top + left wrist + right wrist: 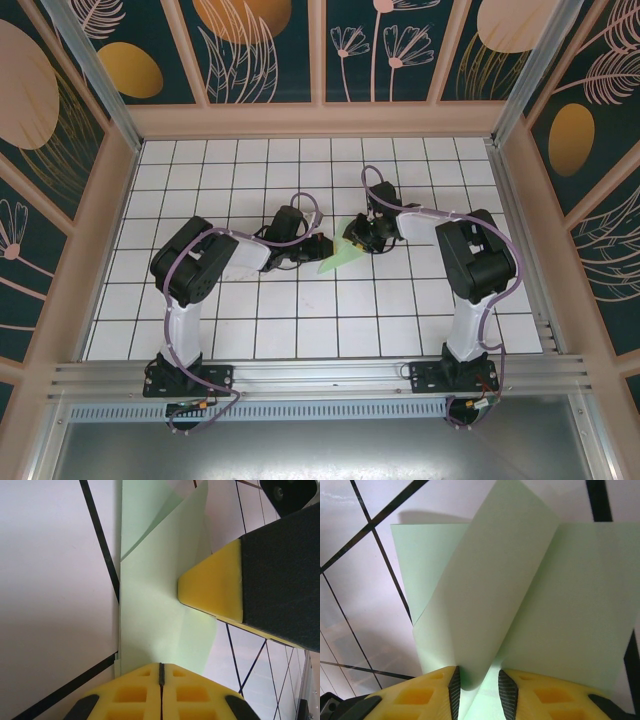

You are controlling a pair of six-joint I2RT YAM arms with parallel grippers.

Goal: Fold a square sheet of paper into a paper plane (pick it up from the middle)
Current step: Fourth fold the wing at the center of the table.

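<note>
Fold in progress, early stage. The square sheet of paper lies on the tiled table at centre between the arms, partly creased, with one flap standing up. The left gripper has its pads pressed together at the sheet's near edge; can't tell whether paper is caught between them. The right gripper has jaws part-spread, straddling the raised flap without clamping it. Next move probably needs the flap laid over and the crease pressed while the left pins the sheet. Count: one sheet, two grippers.

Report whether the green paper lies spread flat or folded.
Folded. The paper has a flap raised between the fingers of the right gripper, with overlapping layers beneath.
</note>
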